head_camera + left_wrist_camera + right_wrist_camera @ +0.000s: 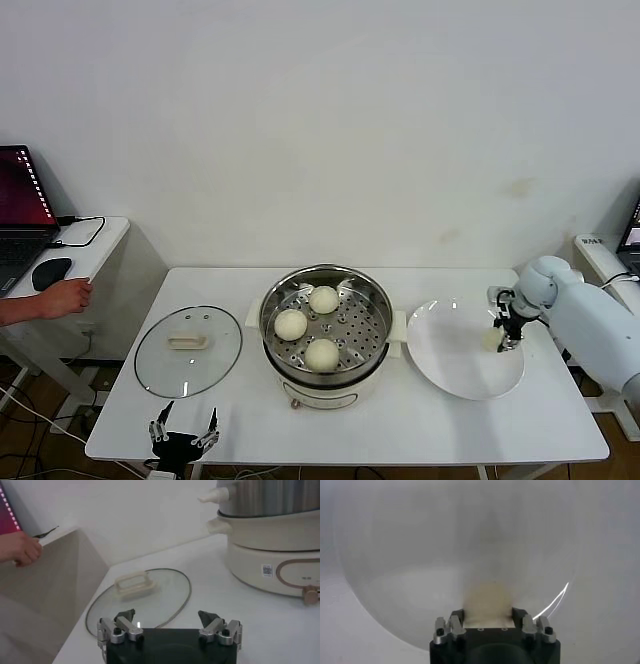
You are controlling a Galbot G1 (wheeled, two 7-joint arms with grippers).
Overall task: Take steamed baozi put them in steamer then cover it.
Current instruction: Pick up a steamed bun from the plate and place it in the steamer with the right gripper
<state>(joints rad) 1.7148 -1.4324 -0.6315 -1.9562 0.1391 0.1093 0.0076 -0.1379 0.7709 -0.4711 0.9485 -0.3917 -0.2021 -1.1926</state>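
My right gripper (497, 338) is clamped on the 4th baozi (489, 602), over the plate (450, 370) just right of the steamer (325, 325). 3 other baozi (322, 354) sit inside it. Cover (188, 350) lies just left of steamer; my left gripper (182, 432) waits near the cover w/ fingers apart.

Shiny perforated steel steamer (325, 318)

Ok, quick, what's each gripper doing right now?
Left gripper: open, empty, near the cover.
Right gripper: shut on the last baozi, over the plate.
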